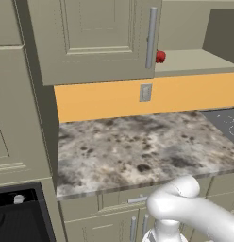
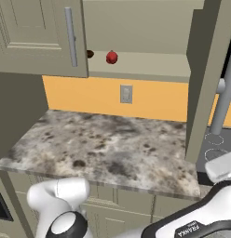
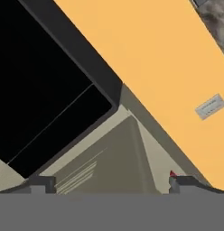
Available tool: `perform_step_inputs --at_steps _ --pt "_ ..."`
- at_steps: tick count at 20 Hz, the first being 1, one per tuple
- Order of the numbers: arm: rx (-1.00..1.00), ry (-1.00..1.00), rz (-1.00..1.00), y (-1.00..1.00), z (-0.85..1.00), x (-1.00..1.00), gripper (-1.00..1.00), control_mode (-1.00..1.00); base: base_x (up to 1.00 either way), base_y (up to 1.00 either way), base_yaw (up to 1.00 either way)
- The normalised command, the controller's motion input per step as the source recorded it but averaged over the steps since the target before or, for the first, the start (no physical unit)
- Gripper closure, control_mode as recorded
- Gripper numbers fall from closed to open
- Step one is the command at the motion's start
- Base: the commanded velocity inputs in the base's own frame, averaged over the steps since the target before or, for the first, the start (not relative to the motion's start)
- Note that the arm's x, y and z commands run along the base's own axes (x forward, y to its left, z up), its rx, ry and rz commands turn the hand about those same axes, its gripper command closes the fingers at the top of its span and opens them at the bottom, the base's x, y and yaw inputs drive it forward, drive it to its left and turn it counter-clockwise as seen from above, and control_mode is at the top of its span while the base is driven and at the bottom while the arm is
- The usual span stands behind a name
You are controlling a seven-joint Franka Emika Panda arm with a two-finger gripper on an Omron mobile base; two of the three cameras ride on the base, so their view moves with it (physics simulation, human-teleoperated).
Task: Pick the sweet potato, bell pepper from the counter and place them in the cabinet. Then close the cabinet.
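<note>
Counter (image 1: 137, 151) of mottled grey, white and dark brown stone lies nearest, just beyond the white arm's elbow, its broad slab running back to an orange wall strip (image 2: 154, 97) that carries a small grey outlet plate (image 2: 126, 94). At the counter's right end sits a dark cooktop (image 1: 227, 123). Above the orange strip hangs the grey-beige wall cabinet (image 1: 95, 42) with recessed-panel doors and long silver bar handles; its left door covers the front, while the right door (image 2: 206, 79) stands swung out towards the robot, showing the shelf inside. On that shelf, just past the left door's handle, rests the small roundish bright red bell pepper (image 2: 112, 57). Just beside it to the left, half hidden by the door edge, sits the small dark brown sweet potato (image 2: 90, 54). In the hand view the gripper (image 3: 109, 182) has its jaws spread wide and released, grasping nothing.
</note>
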Motion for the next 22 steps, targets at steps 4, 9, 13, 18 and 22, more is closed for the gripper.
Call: perform_step_inputs --at_steps 4,9,13,18,22 --pt "0.00 -0.36 0.43 0.39 0.35 -0.01 -1.00 -1.00 0.00 0.00 0.00" --pt "0.00 -0.35 0.28 0.79 0.54 0.00 -1.00 -1.00 0.00 0.00 0.00" --pt "-0.03 -0.36 0.13 1.00 0.64 -0.02 -1.00 -1.00 0.00 0.00 0.00" --pt "-0.11 -0.47 0.01 1.00 0.66 -0.24 -1.00 -1.00 0.00 0.00 0.00" --pt "-0.14 -0.49 0.00 1.00 0.68 -0.21 -1.00 -1.00 0.00 0.00 0.00"
